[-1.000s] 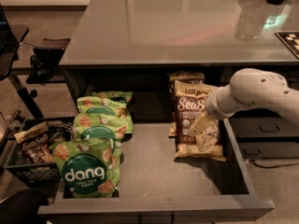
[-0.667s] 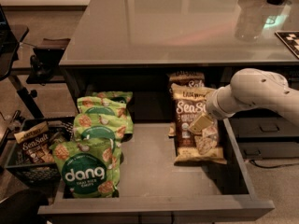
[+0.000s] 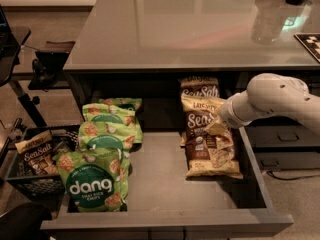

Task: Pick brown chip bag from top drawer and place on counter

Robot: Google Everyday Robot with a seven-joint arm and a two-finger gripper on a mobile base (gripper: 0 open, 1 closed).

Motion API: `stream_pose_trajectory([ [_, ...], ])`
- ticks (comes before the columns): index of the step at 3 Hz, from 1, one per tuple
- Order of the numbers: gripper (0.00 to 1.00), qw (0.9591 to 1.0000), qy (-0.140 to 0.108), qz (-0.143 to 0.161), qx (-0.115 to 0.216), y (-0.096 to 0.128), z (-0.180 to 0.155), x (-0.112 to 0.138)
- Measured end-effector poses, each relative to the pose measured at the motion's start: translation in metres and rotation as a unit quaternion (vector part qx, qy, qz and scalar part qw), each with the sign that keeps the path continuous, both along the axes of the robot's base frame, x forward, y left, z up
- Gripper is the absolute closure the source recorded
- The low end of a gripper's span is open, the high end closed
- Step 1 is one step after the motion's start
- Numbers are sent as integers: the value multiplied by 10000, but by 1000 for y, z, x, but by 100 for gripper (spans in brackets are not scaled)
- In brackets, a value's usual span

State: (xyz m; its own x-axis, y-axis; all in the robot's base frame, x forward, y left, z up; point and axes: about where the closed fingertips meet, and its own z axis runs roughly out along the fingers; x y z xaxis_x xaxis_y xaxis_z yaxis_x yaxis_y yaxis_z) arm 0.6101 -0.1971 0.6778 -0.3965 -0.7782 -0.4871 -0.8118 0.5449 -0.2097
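Observation:
The top drawer [image 3: 165,184] stands pulled open under the counter [image 3: 190,29]. A brown chip bag [image 3: 205,144] with "Sea Salt" lettering lies at the drawer's right side. A second brown bag [image 3: 199,89] stands behind it near the back. My white arm reaches in from the right. My gripper [image 3: 218,127] is down at the upper right edge of the front brown bag, against it. The wrist hides most of the gripper.
Several green "dang" bags [image 3: 97,184] lie stacked at the drawer's left. A black basket [image 3: 30,179] on the floor at left holds another Sea Salt bag [image 3: 35,156]. Darker drawers [image 3: 285,139] are at the right. A checkered board [image 3: 310,41] lies at the counter's far right.
The front brown bag has shifted slightly toward the drawer's front and looks a little longer. My arm has hardly moved.

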Motion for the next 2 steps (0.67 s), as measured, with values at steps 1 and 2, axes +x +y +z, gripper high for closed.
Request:
stream_pose_trajectory([
  [1, 89, 10000, 0, 0, 0, 0, 0, 0],
  [2, 100, 10000, 1, 2, 0, 0, 0, 0],
])
